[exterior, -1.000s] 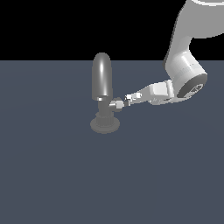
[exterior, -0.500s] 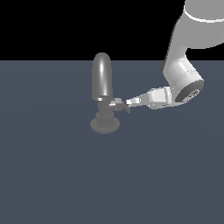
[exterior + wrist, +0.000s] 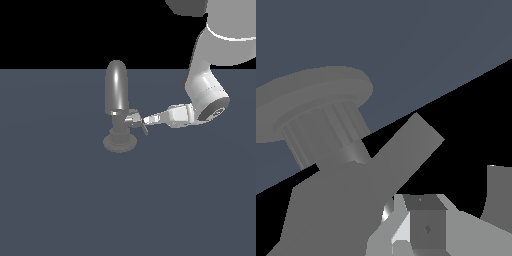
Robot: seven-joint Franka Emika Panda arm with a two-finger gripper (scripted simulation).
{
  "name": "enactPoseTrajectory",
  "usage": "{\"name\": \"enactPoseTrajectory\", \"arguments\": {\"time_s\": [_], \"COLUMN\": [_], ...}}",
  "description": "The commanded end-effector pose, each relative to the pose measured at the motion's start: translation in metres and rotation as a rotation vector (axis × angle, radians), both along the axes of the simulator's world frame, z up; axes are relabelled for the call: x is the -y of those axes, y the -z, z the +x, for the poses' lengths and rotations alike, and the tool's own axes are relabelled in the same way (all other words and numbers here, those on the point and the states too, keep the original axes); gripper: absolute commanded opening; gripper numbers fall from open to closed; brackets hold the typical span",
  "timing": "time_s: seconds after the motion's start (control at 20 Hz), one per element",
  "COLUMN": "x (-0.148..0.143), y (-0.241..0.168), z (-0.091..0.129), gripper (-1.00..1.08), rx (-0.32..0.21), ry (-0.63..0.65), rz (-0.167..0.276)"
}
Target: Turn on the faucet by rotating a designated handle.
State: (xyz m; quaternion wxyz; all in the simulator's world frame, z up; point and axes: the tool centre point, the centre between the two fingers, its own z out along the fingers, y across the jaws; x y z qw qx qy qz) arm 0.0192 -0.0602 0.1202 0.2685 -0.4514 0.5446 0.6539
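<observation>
Exterior view: hand at the handle beside faucet neck, grip state can't tell.

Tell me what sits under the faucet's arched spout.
Under the spout the faucet narrows to a ribbed neck on a round flared base. The handle projects sideways there, the gripper at it; whether they touch is hidden.

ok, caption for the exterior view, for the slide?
Panda gripper reaching in from the exterior view's right to the handle beside the faucet neck.
</observation>
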Motion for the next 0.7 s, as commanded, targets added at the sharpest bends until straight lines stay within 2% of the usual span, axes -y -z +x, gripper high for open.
{"name": "enactPoseTrajectory", "arguments": {"time_s": [0.0,0.65], "x": [-0.002,-0.004], "y": [0.02,0.059], "z": [0.004,0.013], "gripper": [-1.0,-1.0], "rx": [-0.012,-0.044], "ry": [0.016,0.023], "rz": [-0.011,-0.016]}}
